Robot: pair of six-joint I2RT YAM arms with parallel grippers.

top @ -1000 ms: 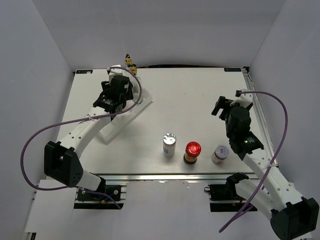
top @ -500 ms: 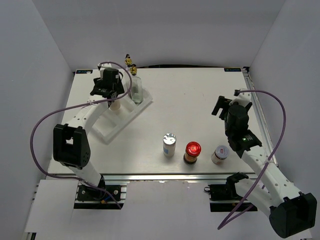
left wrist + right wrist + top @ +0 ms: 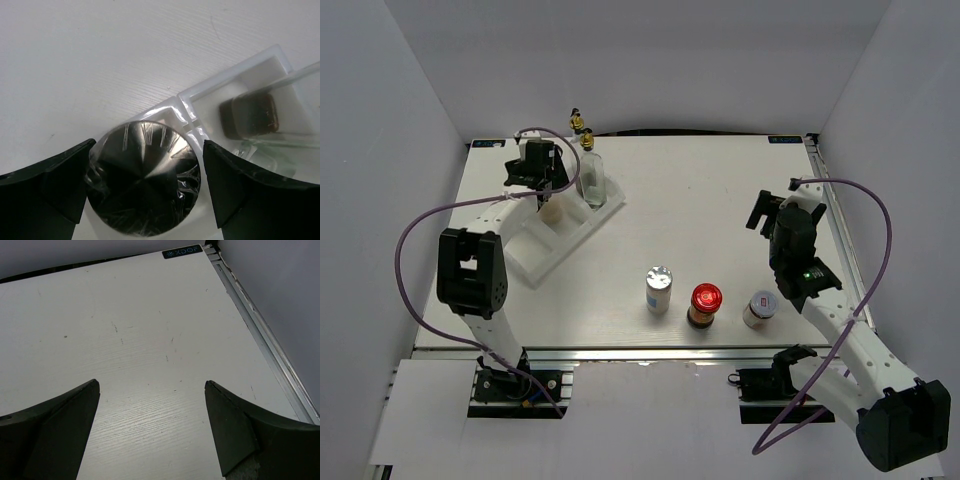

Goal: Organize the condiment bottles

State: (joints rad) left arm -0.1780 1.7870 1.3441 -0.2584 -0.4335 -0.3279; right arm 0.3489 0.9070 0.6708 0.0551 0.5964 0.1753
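Since a second ago: the left gripper has come down, uncovering more of the rack [image 3: 542, 258]; the right arm and the three loose containers are unchanged. Left gripper [image 3: 149, 147] sits over the rack's far end, fingers either side of the silver lid of a shaker [image 3: 145, 182] that stands in a compartment there. Jaws parted slightly wider than the lid: thin gap on the right finger's side, left finger at the lid's rim, contact not decidable. Judgement: shaker is delivered and the grip is being let go, hence the wrist directly above it. Next compartment holds a cruet [image 3: 592, 180], upright; a second cruet [image 3: 576, 120] shows only its pourer behind it, body hidden by the first, compartment unknown. Loose in a row near the front edge of the table [image 3: 720, 180]: second shaker [image 3: 659, 288], red-lidded jar [image 3: 705, 303], white-lidded jar [image 3: 760, 308], well apart from the rack. Right gripper [image 3: 150, 385] fully spread, holding nothing, parked over bare table, probably waiting its turn on that row. Views: left wrist alone gives the finger-to-lid clearance, clear wrap over the lid and a dark brown patch at the cruet's bottom; top view alone gives the row and both arms; right wrist shows only tabletop
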